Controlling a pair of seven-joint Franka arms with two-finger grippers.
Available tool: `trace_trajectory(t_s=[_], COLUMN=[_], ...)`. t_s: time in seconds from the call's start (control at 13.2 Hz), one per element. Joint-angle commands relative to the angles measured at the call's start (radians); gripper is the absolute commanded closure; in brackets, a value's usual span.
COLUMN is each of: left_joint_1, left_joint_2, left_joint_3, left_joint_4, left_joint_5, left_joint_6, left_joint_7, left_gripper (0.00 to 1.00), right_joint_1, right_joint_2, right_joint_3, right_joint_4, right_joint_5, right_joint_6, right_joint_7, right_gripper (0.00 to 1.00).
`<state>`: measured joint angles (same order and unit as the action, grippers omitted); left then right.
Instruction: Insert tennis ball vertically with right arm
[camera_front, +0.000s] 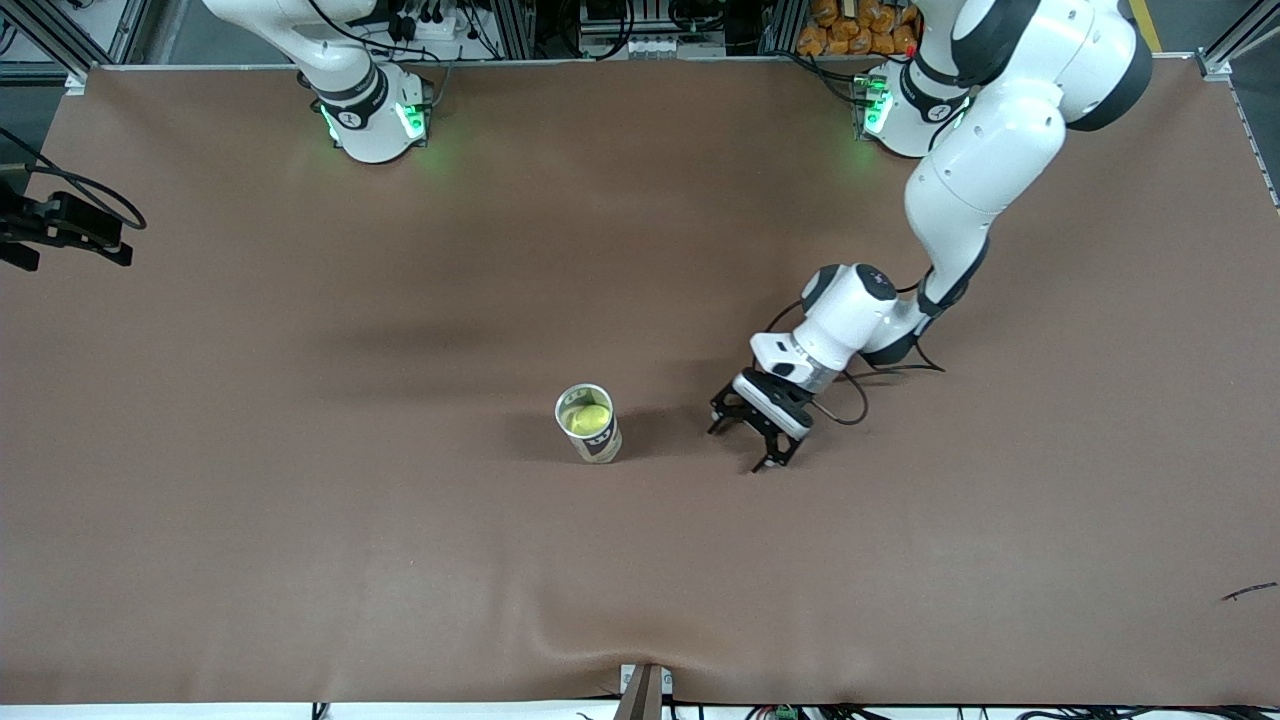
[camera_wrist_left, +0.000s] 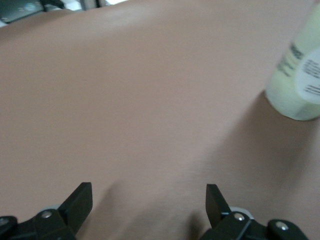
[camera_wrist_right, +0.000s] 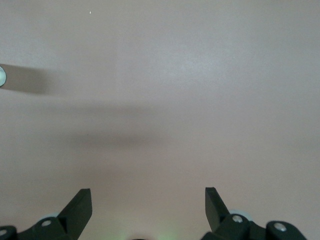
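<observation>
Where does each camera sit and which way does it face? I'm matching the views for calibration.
Front view: high, facing both bases; shows the canister holding the tennis ball, the left gripper beside it, and the right arm.
Left wrist view: looks over the open left gripper at the table and canister.
Right wrist view: looks past the open right gripper at bare table.
Front and left wrist share the canister.

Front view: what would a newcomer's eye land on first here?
A can standing upright mid-table, a yellow ball already inside it. Beside it, toward the left arm's end, the left hand sits low over the table with fingers open. The right hand is also open, over bare table.
</observation>
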<state>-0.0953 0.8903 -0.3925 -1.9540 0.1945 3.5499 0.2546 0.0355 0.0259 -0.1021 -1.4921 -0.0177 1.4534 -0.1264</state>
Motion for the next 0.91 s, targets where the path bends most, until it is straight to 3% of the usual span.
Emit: trace_trajectory(t_s=[0.0, 0.3, 0.83], left_joint_1=[0.029, 0.055, 0.054], left_joint_2=[-0.031, -0.043, -0.123], left_joint_3=[-0.009, -0.009, -0.019], left_joint_4=[0.003, 0.101, 0.273], left_joint_5=[-0.013, -0.017, -0.017], left_joint_6=[-0.019, -0.121, -0.498], left_joint_7=[-0.015, -0.086, -0.205], left_gripper=[0.00, 0.00, 0.00], right_joint_1=[0.004, 0.004, 0.006], right_joint_2=[-0.003, -0.003, -0.001], right_joint_3=[-0.001, -0.001, -0.001], right_joint_4=[0.003, 0.003, 0.003], right_joint_5=[-0.021, -0.021, -0.021], right_joint_6=[-0.001, 0.001, 0.002], right_joint_7=[-0.007, -0.007, -0.007], right_gripper=[0.00, 0.00, 0.00])
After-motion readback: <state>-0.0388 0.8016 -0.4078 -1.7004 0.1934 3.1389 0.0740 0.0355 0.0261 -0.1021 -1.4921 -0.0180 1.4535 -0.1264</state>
